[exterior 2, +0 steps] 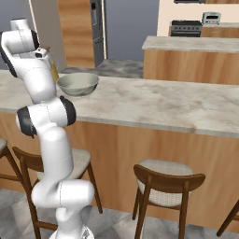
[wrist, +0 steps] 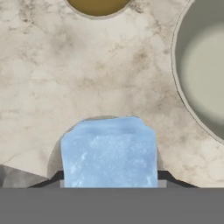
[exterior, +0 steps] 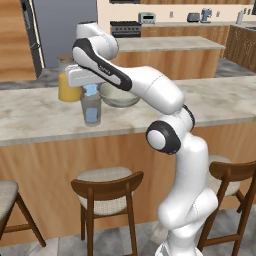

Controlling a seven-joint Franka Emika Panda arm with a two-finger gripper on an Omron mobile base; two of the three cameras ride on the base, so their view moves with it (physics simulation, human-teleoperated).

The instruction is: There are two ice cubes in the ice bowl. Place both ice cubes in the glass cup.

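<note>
An ice cube (wrist: pixel 109 151) is clamped between the fingers of the gripper (exterior: pixel 90 90), directly above the glass cup (exterior: pixel 91 112), whose rim is seen around the cube from the hand camera. A second pale blue cube (exterior: pixel 91 115) is seen inside the cup. Just beyond, the ice bowl (exterior: pixel 120 95) is set on the marble counter (exterior: pixel 35 115), its visible interior bare. Beside it, farther left, a jar of orange juice (exterior: pixel 69 86) is stood.

Glass cup (exterior: pixel 91 111) before ice bowl (exterior: pixel 119 95)
</note>
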